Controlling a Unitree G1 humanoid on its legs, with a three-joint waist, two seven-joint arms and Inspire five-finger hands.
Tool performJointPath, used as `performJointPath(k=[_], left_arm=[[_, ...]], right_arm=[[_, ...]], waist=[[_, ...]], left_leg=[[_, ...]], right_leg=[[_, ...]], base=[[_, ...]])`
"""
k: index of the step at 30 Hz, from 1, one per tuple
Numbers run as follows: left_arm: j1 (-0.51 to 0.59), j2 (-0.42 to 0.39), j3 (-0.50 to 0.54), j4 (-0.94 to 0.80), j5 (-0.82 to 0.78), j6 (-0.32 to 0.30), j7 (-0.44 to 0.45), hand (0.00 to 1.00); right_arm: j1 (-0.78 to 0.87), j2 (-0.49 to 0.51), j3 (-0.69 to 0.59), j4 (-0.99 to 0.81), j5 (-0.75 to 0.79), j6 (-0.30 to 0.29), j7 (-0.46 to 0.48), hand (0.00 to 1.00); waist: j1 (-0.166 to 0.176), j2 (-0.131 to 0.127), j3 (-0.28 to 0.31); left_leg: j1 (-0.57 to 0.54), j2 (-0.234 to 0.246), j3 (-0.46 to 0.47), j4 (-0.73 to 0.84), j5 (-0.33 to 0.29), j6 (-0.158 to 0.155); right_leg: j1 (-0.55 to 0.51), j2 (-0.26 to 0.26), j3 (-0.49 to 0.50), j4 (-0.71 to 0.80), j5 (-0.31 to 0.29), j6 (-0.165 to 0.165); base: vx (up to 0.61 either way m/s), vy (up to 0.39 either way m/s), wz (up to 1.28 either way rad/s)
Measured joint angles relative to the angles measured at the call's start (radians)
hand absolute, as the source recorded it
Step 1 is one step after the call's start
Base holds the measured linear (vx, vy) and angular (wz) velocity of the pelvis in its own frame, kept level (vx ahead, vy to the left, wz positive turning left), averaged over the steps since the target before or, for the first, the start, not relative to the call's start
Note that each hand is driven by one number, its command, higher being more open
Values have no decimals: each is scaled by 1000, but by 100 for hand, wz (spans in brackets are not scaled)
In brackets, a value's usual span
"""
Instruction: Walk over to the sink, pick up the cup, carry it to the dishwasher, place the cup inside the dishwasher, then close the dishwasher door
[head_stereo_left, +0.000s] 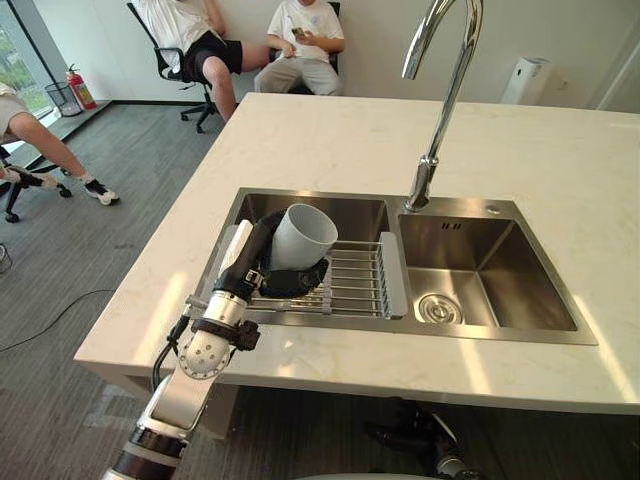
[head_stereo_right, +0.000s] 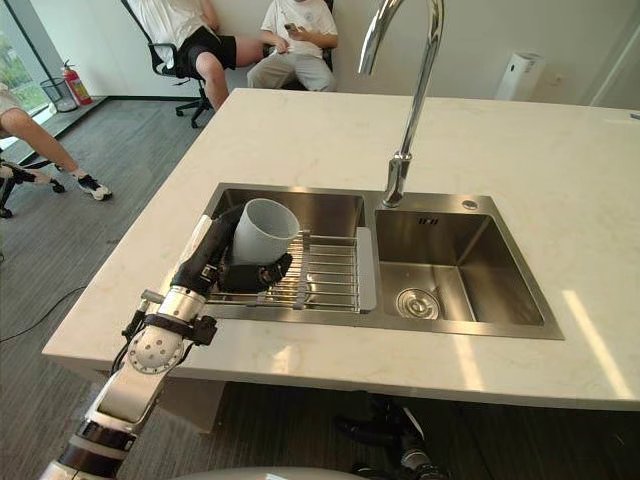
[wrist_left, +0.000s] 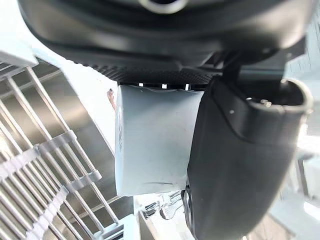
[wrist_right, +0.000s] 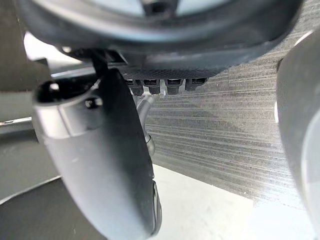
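The cup (head_stereo_left: 305, 235) is found in the sink (head_stereo_left: 500, 335), in the basin to the left of the tap (head_stereo_left: 445, 100). It sits over the near-left end of a wire rack (head_stereo_left: 355, 280) that is laid across that basin. It is gripped by the left hand (head_stereo_left: 258, 262): dark fingers are curled under and round its lower wall, so the weight is cradled from below rather than pinched at the rim. In the left wrist view the pale wall of the cup is seen hard against the palm, with the thumb set alongside it.

The cup is tilted, its open mouth turned up and toward the tap. This lean is judged to follow from the forearm being brought in low over the edge of the counter (head_stereo_left: 330, 140), left of the tap. Whether the base is clear of the rack cannot be told.

The pick-up is judged to be the step in hand, with the carry to the dishwasher and the closing of its door not yet begun. A lift straight up is thought to be needed, so that the rack bars are not snagged.

The right hand (wrist_right: 100, 165) is seen in its own wrist view above grey floor; it is fully open.
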Motion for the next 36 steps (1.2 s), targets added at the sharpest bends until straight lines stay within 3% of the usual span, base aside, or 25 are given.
performJointPath(k=[10, 14, 18, 20, 22, 26, 29, 31, 32, 33, 34, 36], left_arm=[[179, -142, 124, -123, -228, -150, 1, 0], [241, -186, 170, -181, -314, -175, -10, 0], [265, -220, 170, -203, -339, -213, -53, 0], [253, -225, 121, -203, -349, -230, -62, 0], [241, -230, 65, -204, -361, -261, -76, 0], [187, -234, -13, -200, -406, -302, -98, 0], [157, -230, -62, -191, -407, -301, -115, 0], [110, -223, -86, -171, -401, -299, -129, 0], [93, -217, -89, -160, -392, -298, -129, 0], [80, -211, -94, -144, -386, -298, -123, 0], [65, -199, -106, -115, -383, -298, -108, 0], [58, -193, -113, -82, -380, -287, -87, 0]], right_arm=[[25, 10, 0, -56, -3, -1, -2, 100], [50, 12, 6, -63, -5, -1, -6, 100], [40, -3, -1, -83, -18, 0, -17, 100], [14, -30, -18, -84, -15, 1, -19, 100], [34, -24, -44, -76, 0, 2, -29, 100], [-9, -16, -43, -69, 7, -1, -45, 100], [-10, -24, -41, -76, 11, 1, -53, 100], [-8, -26, -41, -93, 14, 0, -64, 100], [-10, -22, -41, -99, 14, 0, -67, 100], [-10, -12, -35, -103, 14, 0, -63, 100], [-7, -1, -27, -103, 14, 0, -59, 100], [-4, -2, 2, -103, 13, 0, -50, 100]], waist=[[39, 3, 2], [47, 5, 2], [47, 4, 0], [41, 3, 1], [35, 15, 3], [39, 19, 5], [33, 23, 7], [16, 29, 9], [16, 30, 14], [12, 34, 16], [2, 36, 19], [-12, 35, 20]], left_leg=[[-3, 2, -41, -1, -5, -1], [-26, 8, -78, -15, -15, 2], [-99, 68, 166, 65, -20, 27], [-163, 48, 300, 186, -7, 29], [-176, 24, 368, 197, -6, 71], [-150, -21, 431, 95, -9, 85], [-129, -57, 402, 90, -21, 103], [-118, -91, 357, 87, -31, 119], [-112, -104, 340, 84, -33, 124], [-110, -113, 310, 81, -24, 131], [-114, -117, 269, 79, -23, 130], [-120, -127, 223, 75, -21, 126]], right_leg=[[1, 3, -22, 44, -44, 0], [4, -9, -81, 51, -64, 9], [1, -44, -173, 62, -75, 16], [0, -103, -242, 138, -115, 26], [14, -152, -299, 199, -145, 26], [49, -191, -377, 206, -150, 61], [58, -238, -388, 280, -149, 62], [27, -301, -375, 426, -148, 44], [-9, -329, -341, 513, -140, -12], [-66, -313, -235, 599, -165, -58], [-97, -249, -122, 615, -199, -28], [-123, -162, -15, 587, -231, 10]], base=[[3, -12, 12], [3, -16, 50], [59, 30, 83], [44, 145, 128], [-29, 198, 149], [-92, 117, 80], [-82, 157, 40], [-11, 210, 63], [17, 213, 61], [31, 145, 80], [38, 126, 86], [67, 72, 93]])
